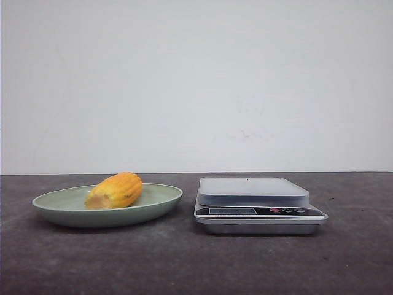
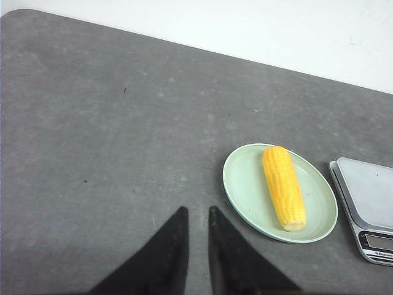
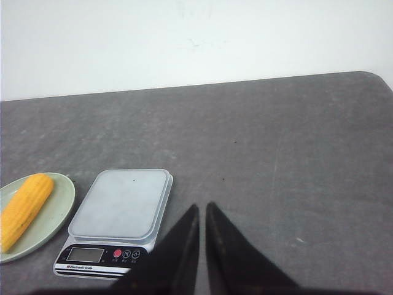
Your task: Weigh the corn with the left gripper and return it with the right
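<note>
One corn cob, one pale green plate, one silver kitchen scale, and two black grippers over a dark grey table: that is the whole count. In the front view the corn lies on its side in the plate, its paler cut end turned toward the camera and a little to nine o'clock, with the scale just beside the plate at its three o'clock, the two close but not touching. The scale's flat weighing platform carries nothing, and its display strip with small round buttons faces the camera. Neither arm shows in the front view. The left gripper appears only in its own wrist camera, hanging above bare tabletop, its two dark fingers drawn nearly together with a thin sliver of grey between the tips; it holds nothing and touches nothing, and the plate with the corn sits well apart from it. The right gripper looks much the same from its wrist camera: fingers almost closed on a narrow slit, empty, hovering near the scale without touching it, the corn farther off on the plate.
</note>
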You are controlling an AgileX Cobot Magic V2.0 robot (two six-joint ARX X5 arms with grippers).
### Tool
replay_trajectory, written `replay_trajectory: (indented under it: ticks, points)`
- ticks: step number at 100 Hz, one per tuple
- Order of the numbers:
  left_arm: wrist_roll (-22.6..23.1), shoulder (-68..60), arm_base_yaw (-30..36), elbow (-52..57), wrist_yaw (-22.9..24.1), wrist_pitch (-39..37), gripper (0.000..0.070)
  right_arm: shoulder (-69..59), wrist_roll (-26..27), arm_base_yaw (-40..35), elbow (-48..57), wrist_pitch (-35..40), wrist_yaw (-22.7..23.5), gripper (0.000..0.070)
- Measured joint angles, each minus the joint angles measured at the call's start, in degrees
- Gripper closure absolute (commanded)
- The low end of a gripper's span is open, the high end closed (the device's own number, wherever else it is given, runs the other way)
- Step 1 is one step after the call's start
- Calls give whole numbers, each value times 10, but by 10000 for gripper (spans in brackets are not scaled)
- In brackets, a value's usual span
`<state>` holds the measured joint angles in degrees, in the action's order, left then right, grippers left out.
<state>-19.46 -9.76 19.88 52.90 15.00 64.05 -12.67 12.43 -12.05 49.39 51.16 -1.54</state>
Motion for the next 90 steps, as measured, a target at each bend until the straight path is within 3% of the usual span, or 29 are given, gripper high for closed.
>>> replay_trajectory:
  ticks: [42, 55, 69, 90]
  points:
    - [0, 0, 0, 0, 0, 0, 684, 0, 0, 0, 0, 0, 0, 688]
    - [11, 0, -31, -10, 2, -19, 684, 0, 0, 0, 0, 0, 0, 688]
    - [48, 11, -82, -84, -2, -133, 684, 0, 0, 0, 0, 0, 0, 688]
    - [93, 67, -139, -279, -78, -400, 684, 0, 0, 0, 0, 0, 0, 688]
